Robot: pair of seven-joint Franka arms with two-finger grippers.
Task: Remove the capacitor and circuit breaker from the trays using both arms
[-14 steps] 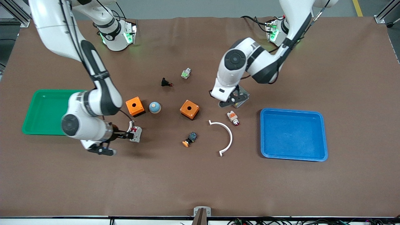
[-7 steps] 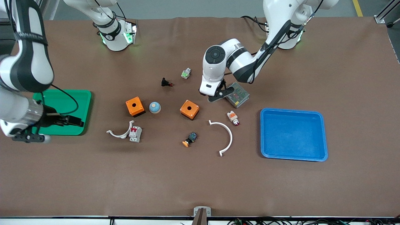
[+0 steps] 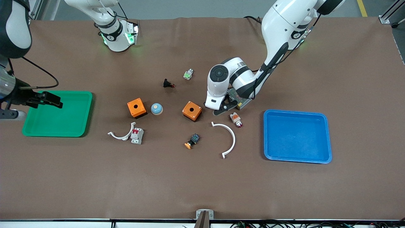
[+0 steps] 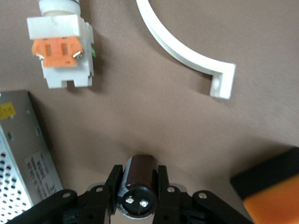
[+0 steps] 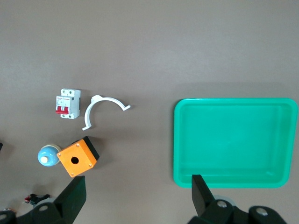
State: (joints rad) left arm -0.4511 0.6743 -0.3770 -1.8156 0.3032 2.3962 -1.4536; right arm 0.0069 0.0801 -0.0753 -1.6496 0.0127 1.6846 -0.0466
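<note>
The capacitor (image 4: 138, 173), a small dark cylinder, sits clamped between my left gripper's (image 4: 138, 187) fingers, close over the table. In the front view my left gripper (image 3: 224, 108) is low between an orange box (image 3: 191, 111) and a perforated metal unit (image 3: 241, 100); the capacitor is hidden there. The breaker (image 3: 137, 136), white-grey with red levers, lies on the table beside a small white arc (image 3: 121, 135); it also shows in the right wrist view (image 5: 67, 103). My right gripper (image 3: 54, 99) is open and empty, up over the green tray (image 3: 57, 133). Its fingers (image 5: 73, 198) frame bare table.
The blue tray (image 3: 297, 161) lies toward the left arm's end. A white-orange lamp (image 3: 235, 119), a large white arc (image 3: 232, 136), a black-blue switch (image 3: 192, 141), a second orange box (image 3: 136, 107), a blue dome (image 3: 156, 108), a black button part (image 3: 168, 84) lie mid-table.
My right gripper has pulled away from the breaker, empty, and risen over the green tray. The breaker stays on the table. My left gripper has shifted near the metal unit.
</note>
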